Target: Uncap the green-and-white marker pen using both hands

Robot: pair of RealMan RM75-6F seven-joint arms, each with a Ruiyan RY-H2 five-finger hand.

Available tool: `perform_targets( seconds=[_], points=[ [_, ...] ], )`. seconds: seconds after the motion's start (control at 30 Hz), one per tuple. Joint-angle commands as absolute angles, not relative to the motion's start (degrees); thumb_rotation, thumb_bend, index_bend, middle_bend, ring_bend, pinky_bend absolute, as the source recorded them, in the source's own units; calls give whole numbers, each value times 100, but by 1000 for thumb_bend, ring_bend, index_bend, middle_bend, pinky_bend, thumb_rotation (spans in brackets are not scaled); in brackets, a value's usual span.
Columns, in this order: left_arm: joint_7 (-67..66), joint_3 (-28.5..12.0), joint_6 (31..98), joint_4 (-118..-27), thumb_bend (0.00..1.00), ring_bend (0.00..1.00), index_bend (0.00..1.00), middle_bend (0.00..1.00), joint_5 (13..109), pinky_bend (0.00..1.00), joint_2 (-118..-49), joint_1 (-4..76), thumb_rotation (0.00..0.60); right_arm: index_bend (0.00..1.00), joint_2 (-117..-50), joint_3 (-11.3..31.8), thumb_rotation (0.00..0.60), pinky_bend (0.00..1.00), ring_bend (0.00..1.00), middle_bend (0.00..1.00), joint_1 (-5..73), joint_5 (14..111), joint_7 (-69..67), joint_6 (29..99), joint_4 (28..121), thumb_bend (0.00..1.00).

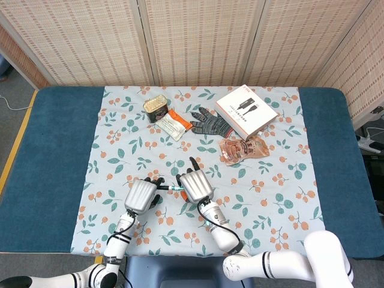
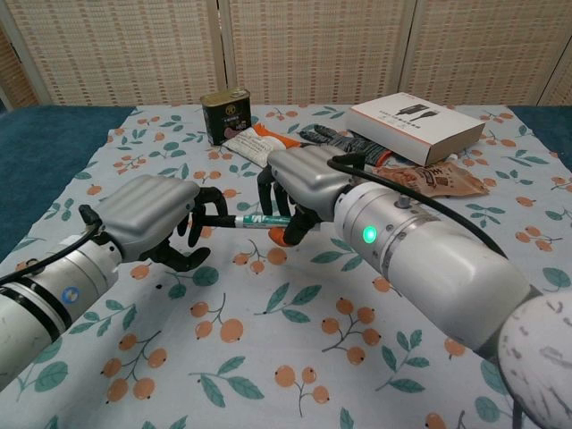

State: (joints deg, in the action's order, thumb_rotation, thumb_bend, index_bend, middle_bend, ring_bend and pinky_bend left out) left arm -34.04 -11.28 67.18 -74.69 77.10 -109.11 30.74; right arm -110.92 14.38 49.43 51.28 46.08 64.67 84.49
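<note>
The green-and-white marker pen (image 2: 256,220) (image 1: 172,188) hangs level above the floral cloth. My right hand (image 2: 305,182) (image 1: 195,186) grips its right end. Its black cap (image 2: 221,222) points left, into the curled fingers of my left hand (image 2: 154,214) (image 1: 141,195). The left fingers (image 2: 194,225) sit around the cap end. I cannot make out whether they clamp it. The two hands are almost side by side in the head view, near the cloth's front middle.
At the back of the floral cloth (image 1: 120,138) lie a small tin (image 1: 155,107), an orange-and-white packet (image 1: 174,125), a grey glove (image 1: 210,122), a white box (image 1: 246,110) and a snack pouch (image 1: 243,147). Blue table surface (image 1: 54,150) flanks the cloth.
</note>
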Motion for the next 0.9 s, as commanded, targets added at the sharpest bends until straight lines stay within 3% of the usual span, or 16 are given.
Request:
perform_targets(
  seconds=[0.03,0.5,0.63,0.9],
  points=[
    [-3368,-1129,6764,-7517,356,498,348,585,7730,728,-10864,3093,600,976,-11087,1437,600,0,366,750,4938,5120,4590,6466,8441,436],
    [-3272,-1113,6719,-7839,359,499,377,595,7502,728,-10592,3152,600,976,-11202,1395,600,0,372,750,4949,5168,4523,6463,8286,436],
    [-3217,-1081,6741,-7820,363,500,441,609,7498,730,-10591,3166,600,976,-11236,1385,600,0,372,750,4950,5188,4510,6457,8222,436],
    [-3149,-1036,6810,-7760,364,500,472,619,7539,732,-10602,3213,600,976,-11229,1430,600,0,374,750,4951,5201,4483,6457,8243,436]
  ],
)
